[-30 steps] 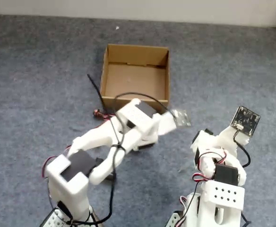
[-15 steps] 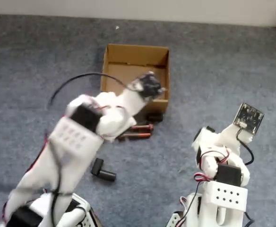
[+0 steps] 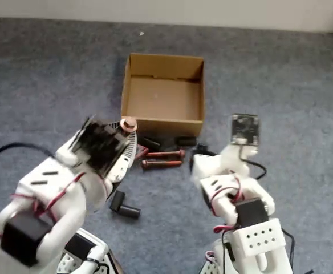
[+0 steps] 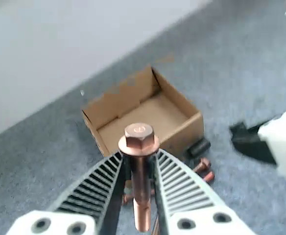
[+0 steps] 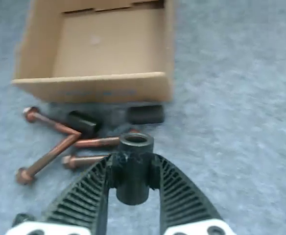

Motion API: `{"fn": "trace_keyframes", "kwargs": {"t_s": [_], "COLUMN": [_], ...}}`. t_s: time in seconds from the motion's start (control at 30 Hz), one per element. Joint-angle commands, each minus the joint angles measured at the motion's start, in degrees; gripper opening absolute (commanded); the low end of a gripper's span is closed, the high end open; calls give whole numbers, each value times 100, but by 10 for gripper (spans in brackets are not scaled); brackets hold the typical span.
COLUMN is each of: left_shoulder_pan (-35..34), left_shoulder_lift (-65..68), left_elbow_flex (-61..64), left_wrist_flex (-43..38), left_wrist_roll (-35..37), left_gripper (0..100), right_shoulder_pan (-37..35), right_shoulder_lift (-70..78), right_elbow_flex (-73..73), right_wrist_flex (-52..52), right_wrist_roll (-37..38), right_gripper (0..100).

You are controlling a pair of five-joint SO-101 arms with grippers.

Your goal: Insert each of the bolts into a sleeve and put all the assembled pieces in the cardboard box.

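**A:** What is each arm carrying?

**B:** The left gripper (image 4: 139, 157) is clamped on a long copper hex-headed bolt (image 4: 142, 196). The head sits on the wrist camera's side of the fingertips and the shank runs out between the jaws to the far side. In the high view it is beside the near-left corner of the open brown cardboard box (image 3: 166, 124). The right gripper (image 5: 132, 164) is closed around a short black cylindrical sleeve (image 5: 132, 188) on the near side of the box. The sleeve's open bore faces that arm's wrist camera.

**A:** So mating the two is the step in hand?

**B:** It looks that way. The box floor appears bare, so nothing seems to be assembled yet.

**A:** What would make the insertion go well?

**B:** Alignment first. The shank's axis and the bore's axis should be brought into one line before the parts close. The awkward part is that the bolt's free tip sticks out on the far side of the jaws, away from the wrist camera. The left wrist probably has to turn so that the tip faces the bore. The sleeve can likely only slide up as far as the fingers allow.

**A:** What are the risks?

**B:** An off-centre approach could catch the tip on the sleeve's rim and twist either part in its grip. A slow, straight push seems safest. The joining should also be kept clear of the loose copper bolts (image 3: 162, 164) and the spare black sleeves (image 3: 186, 140). They lie on the grey carpet (image 3: 280, 85) just before the box's near wall.
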Motion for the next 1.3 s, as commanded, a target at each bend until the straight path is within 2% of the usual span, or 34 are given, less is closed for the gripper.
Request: {"fn": "trace_keyframes", "kwargs": {"t_s": [0.0,0.13,0.3,0.53,0.8,1.0,1.17,1.27], "left_shoulder_pan": [-75,-75,-75,-75,-4,549,303,154], "left_shoulder_lift": [-831,-1578,-2396,-2765,-2756,-2756,-2756,-2747], "left_elbow_flex": [549,1305,1912,1807,1736,1886,2273,2651], "left_wrist_flex": [-932,-1477,-1846,-1952,-2013,-2013,-2066,-2400], "left_wrist_roll": [378,686,967,1345,1538,1512,1512,1530], "left_gripper": [5,5,5,5,5,5,5,5], "right_shoulder_pan": [-734,-1244,-1631,-2167,-2440,-2466,-2466,-2466], "right_shoulder_lift": [-110,-330,-1622,-3644,-3547,-3547,-3547,-3547], "right_elbow_flex": [-268,-251,268,2149,2677,3029,3310,3336], "right_wrist_flex": [-338,-681,-1209,-2378,-3257,-4189,-4532,-4532], "right_wrist_roll": [264,686,1064,2488,2725,3156,3130,3121], "right_gripper": [6,5,5,5,5,5,5,5]}}
